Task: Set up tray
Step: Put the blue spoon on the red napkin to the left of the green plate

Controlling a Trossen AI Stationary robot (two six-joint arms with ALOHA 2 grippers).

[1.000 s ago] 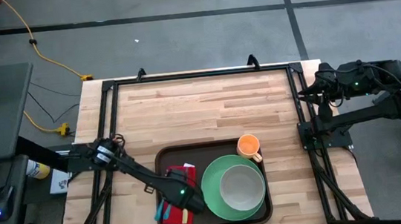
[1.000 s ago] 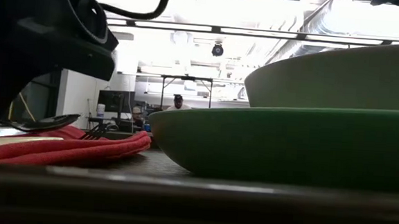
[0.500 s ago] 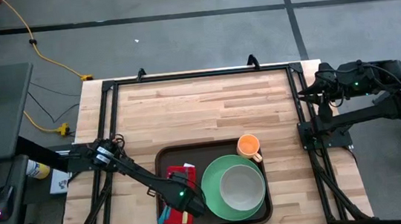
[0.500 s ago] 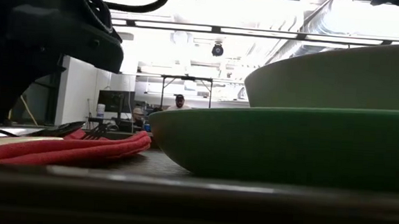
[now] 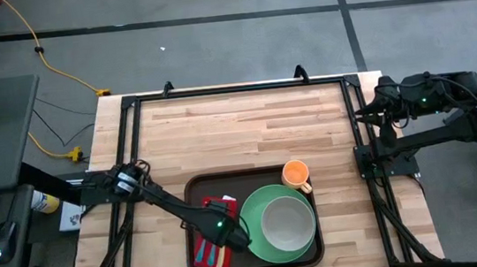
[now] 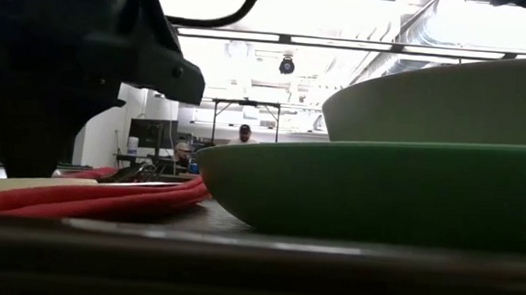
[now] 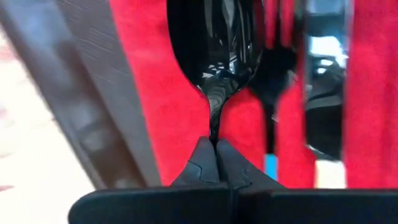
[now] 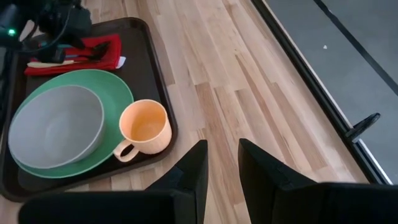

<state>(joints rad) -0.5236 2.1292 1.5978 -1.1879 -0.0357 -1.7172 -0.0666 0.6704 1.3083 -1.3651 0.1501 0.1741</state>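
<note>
The dark brown tray lies at the table's near middle. It carries a green plate with a grey bowl on it, an orange cup and a red napkin. My left gripper is over the napkin beside the plate, shut on a black spoon. A black fork lies on the napkin next to the spoon. In the low view the left gripper hangs low over the napkin. My right gripper waits open at the table's right edge. My left gripper pinches the spoon's handle at its neck, just behind the bowl, between the two fingertips. The fingers lie along the handle and the bowl sticks out ahead of them over the red napkin. Whether the bowl rests on the napkin cannot be told.
The tray's raised rim runs close beside the napkin. The green plate's edge stands right next to the left gripper. Bare wood fills the table's far half. A black frame borders the table.
My left gripper has moved toward the table's right, closer to the green plate, and has stayed low over the napkin. The spoon has travelled with it, staying low over the napkin.
</note>
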